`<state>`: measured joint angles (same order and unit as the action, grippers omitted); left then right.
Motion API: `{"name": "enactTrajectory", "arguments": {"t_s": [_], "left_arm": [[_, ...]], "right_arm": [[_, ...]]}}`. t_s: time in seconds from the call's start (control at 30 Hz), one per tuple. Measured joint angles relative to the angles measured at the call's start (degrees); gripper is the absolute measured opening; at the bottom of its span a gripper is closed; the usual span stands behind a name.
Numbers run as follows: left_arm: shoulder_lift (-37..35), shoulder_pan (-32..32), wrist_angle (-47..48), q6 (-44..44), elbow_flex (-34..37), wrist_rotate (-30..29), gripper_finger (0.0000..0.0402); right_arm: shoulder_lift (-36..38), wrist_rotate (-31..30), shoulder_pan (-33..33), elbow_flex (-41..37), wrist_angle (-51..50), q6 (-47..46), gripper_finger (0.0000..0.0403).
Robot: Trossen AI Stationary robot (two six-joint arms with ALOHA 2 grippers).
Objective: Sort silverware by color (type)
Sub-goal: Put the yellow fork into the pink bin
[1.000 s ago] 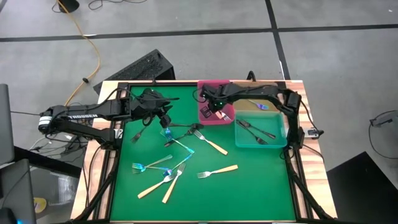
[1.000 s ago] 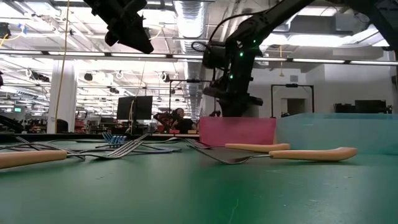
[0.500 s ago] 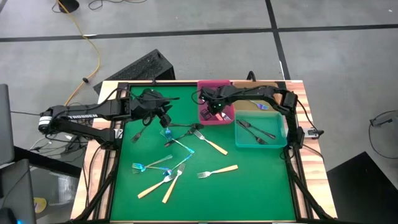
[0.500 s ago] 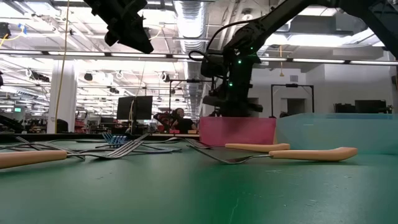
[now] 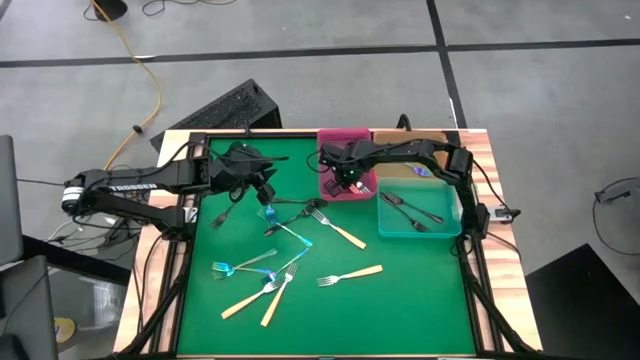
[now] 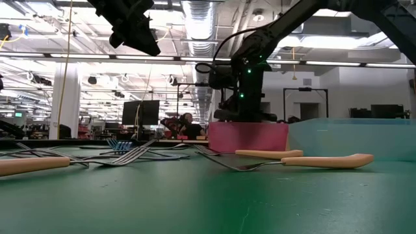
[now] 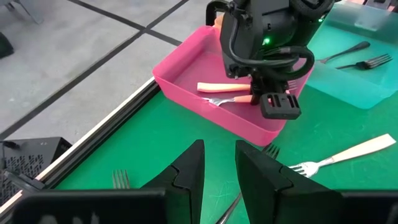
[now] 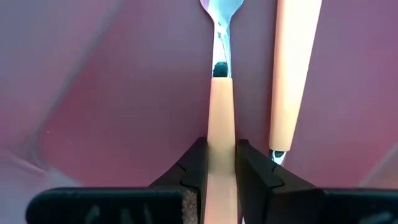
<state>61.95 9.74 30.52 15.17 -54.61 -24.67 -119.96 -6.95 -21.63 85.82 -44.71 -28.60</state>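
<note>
My right gripper (image 5: 350,182) is down inside the pink bin (image 5: 327,150), shut on a tan-handled silver fork (image 8: 221,93). A second tan-handled fork (image 8: 292,74) lies beside it on the bin floor. My left gripper (image 5: 264,188) hangs well above the table's far left part, open by a narrow gap (image 7: 219,168), touching nothing. Below and near it lie blue forks (image 5: 285,228), a black fork (image 5: 222,212) and tan-handled forks (image 5: 338,232), flat on the green mat. My right gripper pinches the fork's tan handle (image 8: 221,134) between its two fingers, below the silver neck (image 8: 221,37). The fingers point down from above into the pink bin and lie across the handle. The fork lies level over the bin floor; whether it rests there I cannot tell.
A teal bin (image 5: 420,228) with black forks (image 5: 410,210) stands right of the pink bin. Behind it a brown tray (image 5: 400,145) holds a blue fork (image 5: 418,171). More forks lie scattered at the mat's middle and near left (image 5: 260,285). A raised frame edges the table.
My right gripper has sunk lower into the pink bin with the tan-handled fork, with almost no sideways shift.
</note>
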Motion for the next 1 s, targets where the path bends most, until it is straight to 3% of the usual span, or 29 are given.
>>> {"name": "enactTrajectory", "arguments": {"t_s": [0.77,1.0], "left_arm": [[0.0,0.0,0.0,0.03,0.0,0.04,0.0076],[0.0,0.0,0.0,0.04,0.0,0.07,0.0076]], "right_arm": [[-0.09,0.05,0.11,0.08,-1.05,0.9,0.0099],[-0.35,1.16,0.12,1.68,-2.21,3.26,0.0142]]}}
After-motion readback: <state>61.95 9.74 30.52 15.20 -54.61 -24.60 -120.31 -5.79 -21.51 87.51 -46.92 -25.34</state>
